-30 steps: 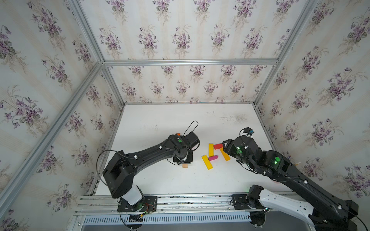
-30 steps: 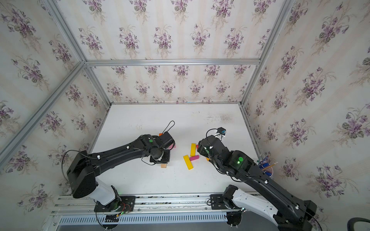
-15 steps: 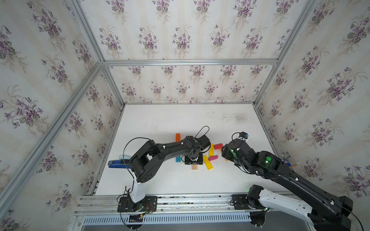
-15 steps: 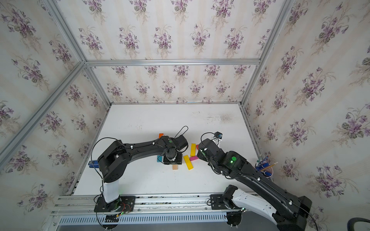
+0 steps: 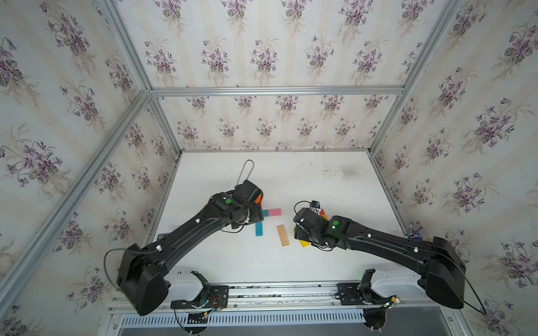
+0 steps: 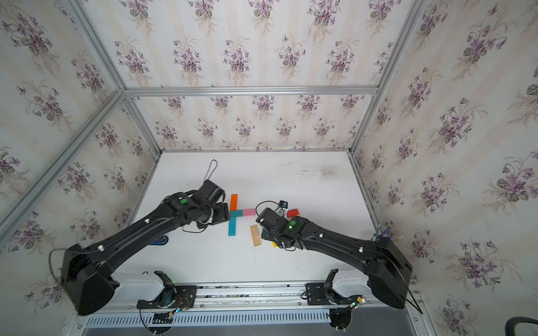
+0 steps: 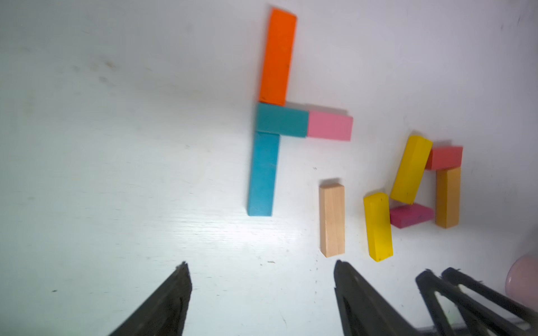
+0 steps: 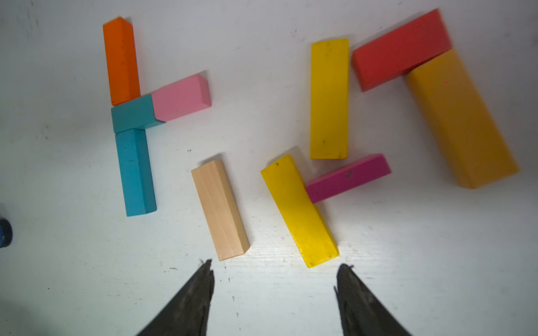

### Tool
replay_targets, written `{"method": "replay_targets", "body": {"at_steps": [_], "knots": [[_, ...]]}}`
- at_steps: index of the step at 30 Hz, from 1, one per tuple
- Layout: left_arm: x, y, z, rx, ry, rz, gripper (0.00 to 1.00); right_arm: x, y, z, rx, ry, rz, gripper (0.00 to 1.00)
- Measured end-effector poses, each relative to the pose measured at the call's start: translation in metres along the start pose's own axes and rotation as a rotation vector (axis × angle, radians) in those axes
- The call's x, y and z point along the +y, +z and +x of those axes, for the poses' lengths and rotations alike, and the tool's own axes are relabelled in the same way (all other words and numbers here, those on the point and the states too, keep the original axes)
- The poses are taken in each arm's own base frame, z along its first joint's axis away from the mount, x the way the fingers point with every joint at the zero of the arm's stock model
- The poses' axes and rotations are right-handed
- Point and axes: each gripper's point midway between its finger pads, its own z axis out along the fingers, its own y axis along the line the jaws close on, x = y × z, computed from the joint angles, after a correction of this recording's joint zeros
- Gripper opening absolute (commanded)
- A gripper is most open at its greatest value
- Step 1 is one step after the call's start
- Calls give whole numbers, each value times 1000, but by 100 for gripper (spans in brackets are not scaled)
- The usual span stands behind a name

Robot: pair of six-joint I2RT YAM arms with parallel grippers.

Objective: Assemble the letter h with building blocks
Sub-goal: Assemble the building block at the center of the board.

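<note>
Blocks under the arms, things clipped at the frame edges

In both top views the right arm covers most of the loose blocks, leaving only a corner of a yellow block (image 5: 304, 243) and part of the red block (image 6: 292, 212). In a top view the left arm hides all but a sliver of the orange block (image 5: 258, 198). A pink cup (image 7: 524, 279) is cut off by the left wrist view's edge. A blue thing (image 6: 160, 241) near the surface's left edge lies half under the left arm, too small to identify.

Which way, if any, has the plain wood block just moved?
Yes. The plain wood block shifted out of line with the orange block, toward the yellow block.
</note>
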Motion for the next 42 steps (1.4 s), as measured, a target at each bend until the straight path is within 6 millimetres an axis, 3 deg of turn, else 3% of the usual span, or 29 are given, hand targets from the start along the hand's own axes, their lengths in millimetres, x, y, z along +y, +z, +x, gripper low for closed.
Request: {"method": "replay_targets", "body": {"at_steps": [4,8,15,20,23,29,32,36,42], "knots": [[39,-23,-17,-72,-71,-3,79,35,25,-4,44,-96,-19,66],[60,-24,-16,-71,-102,-10,79,50,46,-2,83,-158,-5,62],[71,-4,1,20,-130,2,78,45,77,14,154,-196,59,50],[70,-1,2,32,-136,25,78,42,85,20,175,-204,79,36],[71,0,1,30,-137,31,78,45,89,19,178,-207,86,32],[72,1,1,36,-140,32,77,61,103,-6,156,-184,78,33],[73,2,2,42,-139,31,77,64,107,-16,148,-175,85,46],[73,2,2,42,-141,30,77,63,106,-13,156,-193,87,59],[74,2,2,44,-139,31,77,54,98,-4,182,-173,81,56]]}}
